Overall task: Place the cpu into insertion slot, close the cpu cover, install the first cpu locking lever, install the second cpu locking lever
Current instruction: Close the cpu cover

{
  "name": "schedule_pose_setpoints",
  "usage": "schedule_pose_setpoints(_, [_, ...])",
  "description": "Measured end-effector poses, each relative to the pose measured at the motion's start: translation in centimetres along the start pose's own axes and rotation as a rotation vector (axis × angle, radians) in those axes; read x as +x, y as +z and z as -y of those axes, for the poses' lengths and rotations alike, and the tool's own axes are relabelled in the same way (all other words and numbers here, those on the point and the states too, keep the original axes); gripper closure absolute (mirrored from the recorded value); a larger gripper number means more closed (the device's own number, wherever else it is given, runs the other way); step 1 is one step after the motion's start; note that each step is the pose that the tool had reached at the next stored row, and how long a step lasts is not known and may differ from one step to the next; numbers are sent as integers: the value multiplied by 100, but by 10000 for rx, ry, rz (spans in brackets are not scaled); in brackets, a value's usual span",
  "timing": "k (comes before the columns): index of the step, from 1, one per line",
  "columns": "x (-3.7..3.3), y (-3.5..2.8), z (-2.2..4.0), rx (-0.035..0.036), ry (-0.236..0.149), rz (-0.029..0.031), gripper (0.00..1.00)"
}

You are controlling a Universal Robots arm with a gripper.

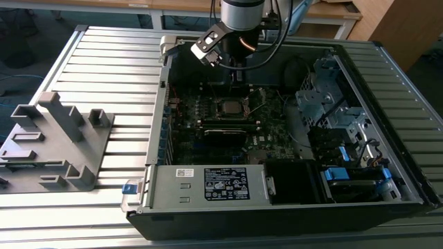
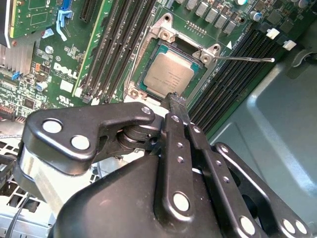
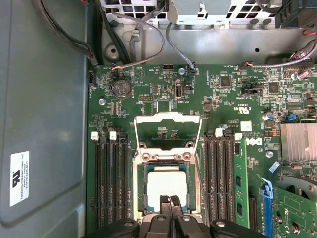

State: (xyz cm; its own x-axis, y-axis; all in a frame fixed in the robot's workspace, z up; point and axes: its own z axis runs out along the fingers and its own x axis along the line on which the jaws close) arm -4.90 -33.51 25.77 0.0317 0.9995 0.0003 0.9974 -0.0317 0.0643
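1. First wrist view puts the cpu (image 3: 167,186) flat in the insertion slot (image 3: 143,169), silver top up. The second wrist view shows it (image 2: 168,73) seated square inside the slot's rim.
2. The cpu cover (image 3: 168,117) stands swung open off the slot, hinged at the slot edge away from my claw. Bare green board shows through its window.
3. One thin locking lever (image 2: 245,59) sticks out unlatched from a corner of the slot. Long black memory slots (image 3: 110,183) run just beside the slot on both sides.
4. My arm (image 1: 242,13) comes down from the far side of the scene, close to vertical. Its wrist points down into the computer case (image 1: 155,129), over the far part of the motherboard.
5. The case lies open on a slatted metal table (image 1: 104,57). A grey moulded fixture (image 1: 59,140) sits on the table at the exterior view's left, well apart from the case. Wooden desks (image 1: 332,13) stand beyond the table's far edge.
6. My claw (image 3: 171,198) has its fingers (image 2: 173,126) drawn together with nothing between them. In both wrist views the tips (image 2: 176,97) hang over one edge of the cpu. I cannot tell whether they touch it.
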Motion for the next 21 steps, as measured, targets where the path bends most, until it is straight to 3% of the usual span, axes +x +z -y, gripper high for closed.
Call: schedule_pose_setpoints(21, [2,3,-69,2,0,3,90])
